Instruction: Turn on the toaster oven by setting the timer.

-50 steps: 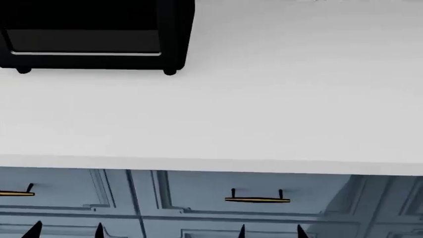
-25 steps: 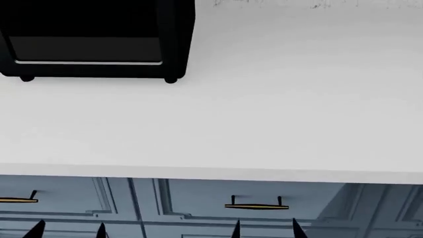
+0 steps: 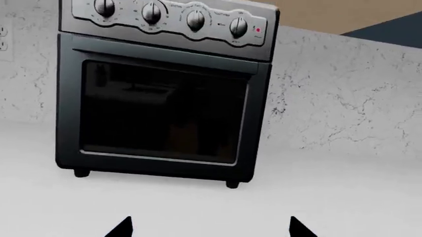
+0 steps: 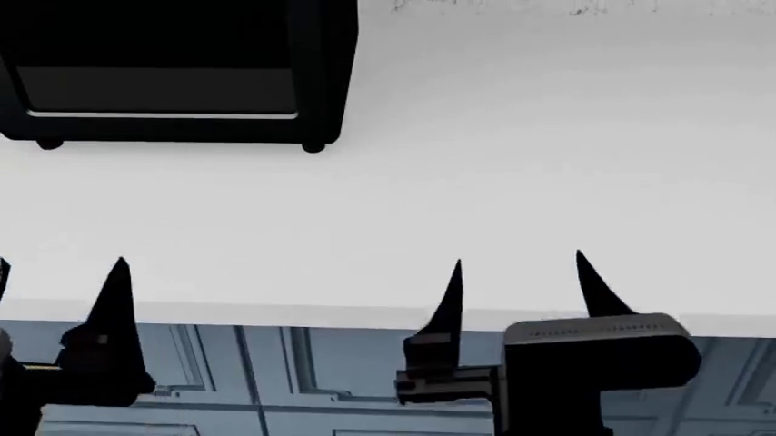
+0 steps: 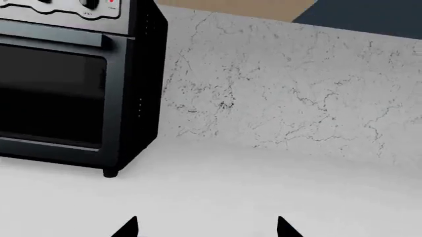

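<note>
The toaster oven [image 4: 170, 73] stands at the far left of the white counter, black with a dark glass door and a dark handle bar. In the left wrist view the toaster oven [image 3: 165, 108] faces me, with a row of knobs [image 3: 151, 12] on its silver top panel. In the right wrist view it [image 5: 66, 98] is off to one side. My left gripper [image 4: 58, 272] and right gripper [image 4: 519, 272] are both open and empty at the counter's front edge, well short of the oven. The left gripper [image 3: 209, 227] and the right gripper [image 5: 205, 227] show only their fingertips in the wrist views.
The white counter [image 4: 510, 163] stretches to the right of the oven. A marbled backsplash [image 5: 283, 94] rises behind it. Blue-grey drawer fronts [image 4: 315, 363] lie below the counter's front edge. A wall outlet [image 3: 3, 37] is beside the oven.
Both grippers have risen from the bottom edge of the head view up to the counter's front edge. The head view tilted slightly a second ago, then held still.
</note>
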Robot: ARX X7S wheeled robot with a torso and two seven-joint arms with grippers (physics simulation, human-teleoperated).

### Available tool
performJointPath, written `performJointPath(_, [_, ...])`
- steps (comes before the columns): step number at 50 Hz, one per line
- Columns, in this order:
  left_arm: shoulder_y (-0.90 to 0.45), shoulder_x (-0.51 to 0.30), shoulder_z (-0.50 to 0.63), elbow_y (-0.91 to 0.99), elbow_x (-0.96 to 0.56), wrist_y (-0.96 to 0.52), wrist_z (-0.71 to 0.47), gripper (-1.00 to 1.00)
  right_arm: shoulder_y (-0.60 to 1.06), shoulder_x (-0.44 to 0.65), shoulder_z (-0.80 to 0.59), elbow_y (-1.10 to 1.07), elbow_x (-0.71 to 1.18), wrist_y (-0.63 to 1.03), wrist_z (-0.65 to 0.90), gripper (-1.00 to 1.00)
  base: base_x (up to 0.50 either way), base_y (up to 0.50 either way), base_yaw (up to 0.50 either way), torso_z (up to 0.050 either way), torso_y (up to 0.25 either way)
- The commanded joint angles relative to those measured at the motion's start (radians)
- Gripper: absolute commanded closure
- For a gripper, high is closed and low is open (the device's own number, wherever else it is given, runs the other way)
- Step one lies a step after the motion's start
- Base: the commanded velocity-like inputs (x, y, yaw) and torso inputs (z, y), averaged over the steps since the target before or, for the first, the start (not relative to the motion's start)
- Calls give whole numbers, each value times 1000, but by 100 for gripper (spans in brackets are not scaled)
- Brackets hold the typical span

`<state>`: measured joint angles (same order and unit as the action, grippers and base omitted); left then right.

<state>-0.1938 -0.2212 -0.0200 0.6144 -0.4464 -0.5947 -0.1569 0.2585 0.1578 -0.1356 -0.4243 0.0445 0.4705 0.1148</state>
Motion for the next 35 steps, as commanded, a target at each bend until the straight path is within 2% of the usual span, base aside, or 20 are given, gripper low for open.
performJointPath(1, [-237,-56,-59,82,-164,-286,-44,-100,193,33,8,-60,16,192,-21,-100,0,0,0,0,0])
performJointPath(20, [-592,-79,13,-199,-184,-408,-10,-100,440,39,49,159,71,227,-63,-100,0,0,0,0,0])
performJointPath(31, [-630,-82,34,-196,-183,-418,-16,-100,490,36,47,127,78,280,-47,-100,0,0,0,0,0])
performJointPath(35, [-643,-83,7,-169,-209,-453,-36,-100,492,41,38,105,72,296,-40,-100,0,395,0,0,0])
